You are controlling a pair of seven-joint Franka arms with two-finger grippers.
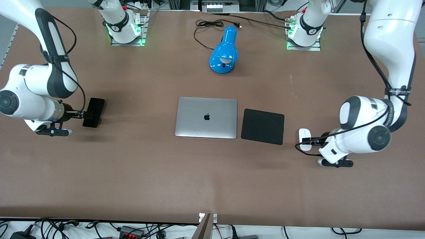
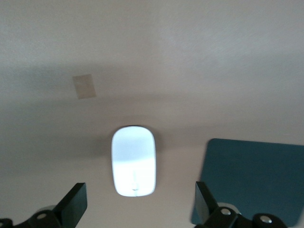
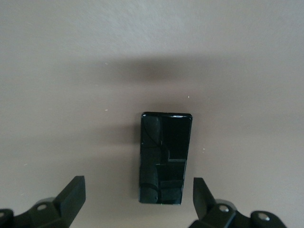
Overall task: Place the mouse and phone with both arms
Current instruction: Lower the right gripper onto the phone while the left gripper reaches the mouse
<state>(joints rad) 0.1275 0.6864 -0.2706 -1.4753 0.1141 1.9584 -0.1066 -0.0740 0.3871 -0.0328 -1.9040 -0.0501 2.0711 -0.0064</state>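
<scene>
We saw both arms bent low, the left claw [image 2: 137, 204] spread over the mouse [image 2: 133, 160] beside the mouse pad [image 1: 262, 126], the right claw [image 3: 137, 202] spread over the phone [image 3: 165, 158], each half-hiding its object from the front.

A brown bench [image 1: 139, 172] fills the view, evenly lit. Black cables [image 1: 66, 227] and plugs lie along a white strip at its nearer edge.

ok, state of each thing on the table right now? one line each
mouse: flat on table, beside mouse pad, not gripped
phone: flat on table, face up, not gripped
left gripper: open, over the mouse
right gripper: open, over the phone
laptop: lid closed
mouse pad: flat, nothing on it
lamp: unplugged, off
</scene>
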